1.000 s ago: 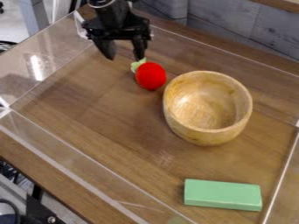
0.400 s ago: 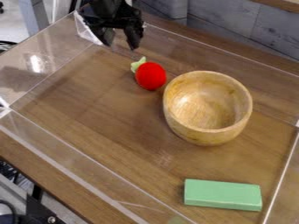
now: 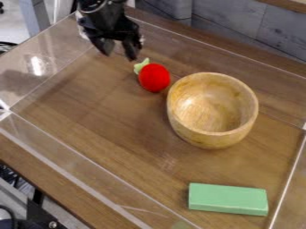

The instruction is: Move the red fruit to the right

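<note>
The red fruit (image 3: 152, 76), small and round with a green leafy top, lies on the wooden table just left of the wooden bowl (image 3: 212, 108). My gripper (image 3: 120, 47) hangs above and to the upper left of the fruit, apart from it. Its black fingers (image 3: 106, 46) stand open, pointing down at the table, with nothing between them.
A clear plastic wall (image 3: 48, 54) rings the work area on all sides. A green rectangular block (image 3: 227, 199) lies flat near the front right corner. The bowl sits right of the fruit, close to it.
The gripper has shifted a little to the left and rolled about its own axis. The fruit, bowl and green block have not moved.
</note>
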